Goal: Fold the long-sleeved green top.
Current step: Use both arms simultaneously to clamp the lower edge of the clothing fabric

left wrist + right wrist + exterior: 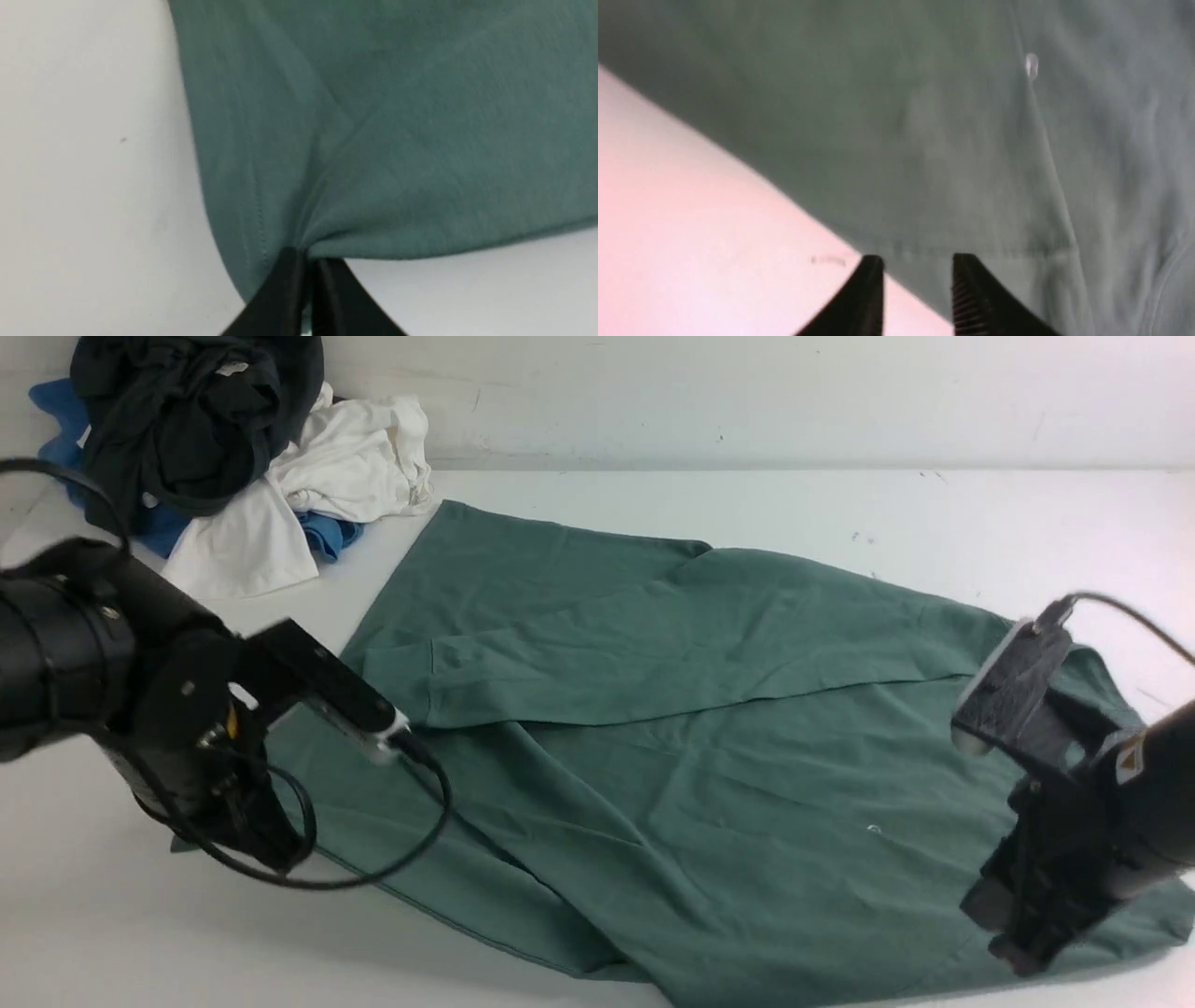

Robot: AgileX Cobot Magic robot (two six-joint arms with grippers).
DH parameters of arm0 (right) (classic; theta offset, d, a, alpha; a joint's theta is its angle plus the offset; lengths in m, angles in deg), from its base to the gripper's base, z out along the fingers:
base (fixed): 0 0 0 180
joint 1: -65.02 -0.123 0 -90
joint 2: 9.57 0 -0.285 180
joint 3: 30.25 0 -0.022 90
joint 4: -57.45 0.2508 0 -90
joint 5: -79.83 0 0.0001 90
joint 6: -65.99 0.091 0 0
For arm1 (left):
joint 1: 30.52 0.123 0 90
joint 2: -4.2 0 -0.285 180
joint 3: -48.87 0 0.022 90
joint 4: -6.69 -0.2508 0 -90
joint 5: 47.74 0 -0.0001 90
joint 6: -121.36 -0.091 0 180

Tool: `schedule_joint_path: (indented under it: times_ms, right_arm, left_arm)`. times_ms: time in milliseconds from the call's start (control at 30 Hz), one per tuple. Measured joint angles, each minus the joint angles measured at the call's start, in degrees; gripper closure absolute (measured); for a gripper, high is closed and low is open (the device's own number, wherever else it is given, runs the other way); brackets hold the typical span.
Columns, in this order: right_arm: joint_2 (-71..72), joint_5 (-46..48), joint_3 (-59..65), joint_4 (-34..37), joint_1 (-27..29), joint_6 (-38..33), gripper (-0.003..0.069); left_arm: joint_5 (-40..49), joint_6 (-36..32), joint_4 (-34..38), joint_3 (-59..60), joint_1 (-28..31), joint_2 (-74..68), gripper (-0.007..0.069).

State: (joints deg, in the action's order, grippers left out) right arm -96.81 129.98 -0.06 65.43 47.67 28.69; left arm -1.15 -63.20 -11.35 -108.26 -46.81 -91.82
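The green long-sleeved top (653, 709) lies spread across the white table, with one part folded over its far half. Its small white logo (873, 829) shows near the right. My left gripper (266, 845) is at the top's near-left corner. In the left wrist view the gripper (306, 261) is shut on a pinched bunch of the green cloth (373, 116). My right gripper (1022, 947) hovers at the top's near-right edge. In the right wrist view that gripper (917, 261) is open, straddling the hem of the top (924, 140), with nothing gripped.
A heap of other clothes sits at the back left corner: a black garment (187, 411), a white one (345, 457) and a blue one (327, 534). A wall runs behind the table (840, 513). The left arm's cable (411, 840) loops over the cloth.
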Motion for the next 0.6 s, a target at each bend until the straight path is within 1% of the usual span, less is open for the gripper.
schedule_joint_path:
  times_ms: [33,100,167,233,300,367,400,467,500,567,600]
  right_arm:
    - [-0.7,-0.6,1.7,-1.3,0.0,0.0,0.0349]
    - [-1.1,-2.1,3.8,-2.8,0.0,-0.3,0.0254]
    - [-1.2,-4.3,6.3,-4.0,0.0,-1.8,0.0176]
    - [-1.2,-7.1,8.8,-5.7,0.0,-4.0,0.0134]
    - [-1.7,-11.1,11.6,-8.0,0.0,-5.7,0.0121]
    - [-2.4,-15.8,14.0,-10.5,0.0,-6.2,0.0132]
    - [-2.7,-20.0,15.5,-12.4,0.0,-6.1,0.0161]
    - [-2.9,-25.4,17.1,-14.4,0.0,-5.0,0.0249]
    - [-2.9,-25.8,17.1,-14.6,0.0,-4.9,0.026]
    - [-2.9,-27.9,17.4,-15.7,0.0,-3.6,0.0414]
    - [-2.8,-27.9,17.4,-15.9,0.0,-2.6,0.0472]
  left_arm:
    - [0.0,-0.2,2.1,-0.6,1.7,0.2,0.0622]
    - [0.0,-0.7,4.2,-0.7,3.1,0.2,0.0622]
    - [0.2,-1.7,5.4,-0.7,3.7,0.2,0.0622]
    - [0.2,-2.2,5.8,-0.7,3.8,0.2,0.0622]
    - [0.2,-2.3,6.5,-0.7,3.9,0.2,0.0622]
    - [0.2,-2.4,6.8,-0.7,3.9,0.2,0.0622]
    - [0.2,-2.4,7.2,-0.8,3.9,0.2,0.0622]
    - [0.6,-2.4,7.4,-0.9,3.9,0.2,0.0622]
    - [0.7,-2.4,7.4,-1.0,3.9,0.3,0.0622]
    - [1.6,-2.4,8.1,-1.0,3.9,0.9,0.0622]
    - [2.0,-2.4,8.6,-1.0,3.9,1.5,0.0622]
